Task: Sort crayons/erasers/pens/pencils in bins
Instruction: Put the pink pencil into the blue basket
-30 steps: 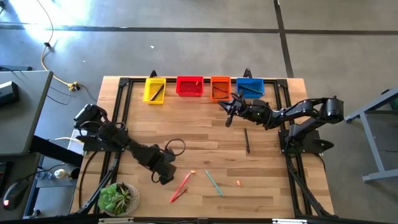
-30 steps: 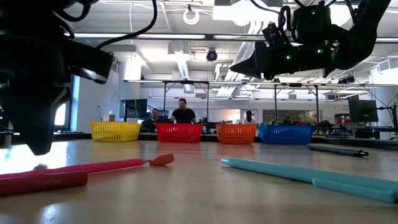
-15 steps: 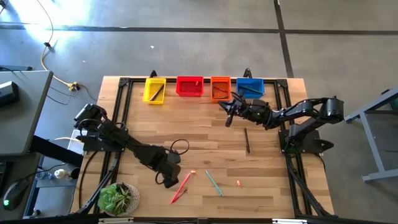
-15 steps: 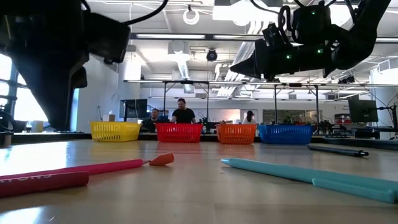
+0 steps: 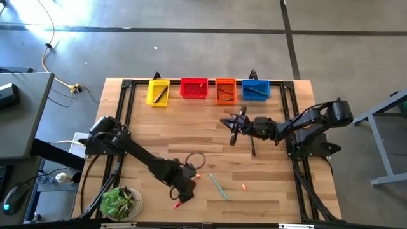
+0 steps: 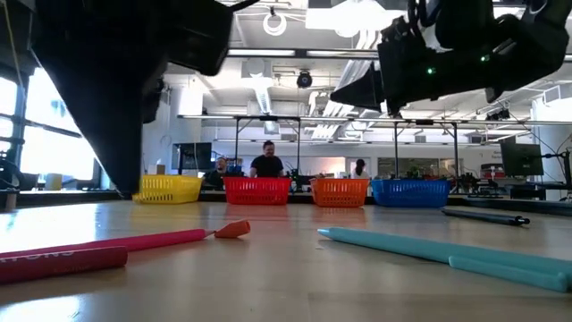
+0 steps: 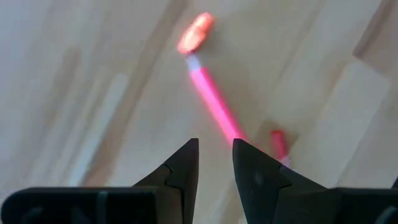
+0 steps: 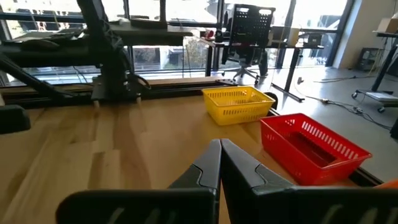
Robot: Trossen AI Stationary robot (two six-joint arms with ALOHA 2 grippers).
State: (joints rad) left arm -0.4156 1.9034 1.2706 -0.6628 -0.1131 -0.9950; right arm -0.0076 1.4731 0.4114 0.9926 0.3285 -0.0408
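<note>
Two fingers of your left gripper (image 7: 214,163) are apart over the pink stick (image 7: 214,106); center, then pinch. Your right gripper (image 5: 233,122) is moving, fingers clenched empty.

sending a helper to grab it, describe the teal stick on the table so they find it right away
Start at the wooden table and go to its front edge, the side away from the four bins. The teal stick lies flat there, between the pink stick under the left gripper and a tiny orange nub. It is the only teal thing on the table.
</note>
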